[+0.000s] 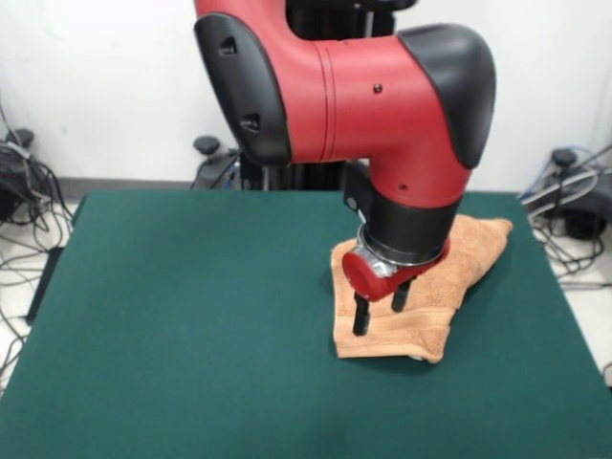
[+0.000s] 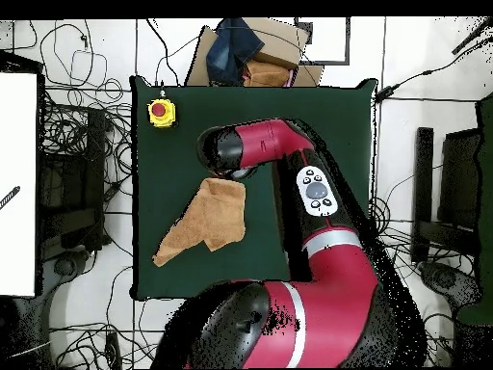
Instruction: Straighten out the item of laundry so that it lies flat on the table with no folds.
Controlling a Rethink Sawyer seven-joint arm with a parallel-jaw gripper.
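Observation:
The peach-orange towel [image 1: 406, 335] lies rumpled on the right part of the green table [image 1: 191, 316], folded over itself, with one corner reaching toward the far right edge. My gripper [image 1: 380, 308] points down over the towel's near-left part. Its two black fingers [image 1: 360, 316] stand apart, open, with the tips well above the cloth; they do not touch it. In the overhead view the towel [image 2: 212, 224] stretches from under the arm's wrist [image 2: 224, 152] toward the table's [image 2: 318, 125] lower left edge, and the wrist hides the gripper.
A yellow box with a red button [image 2: 161, 113] sits on a table corner. A cardboard box with dark blue cloth [image 2: 241, 48] stands just beyond the table's edge. Cables [image 1: 24, 210] lie on the floor on both sides.

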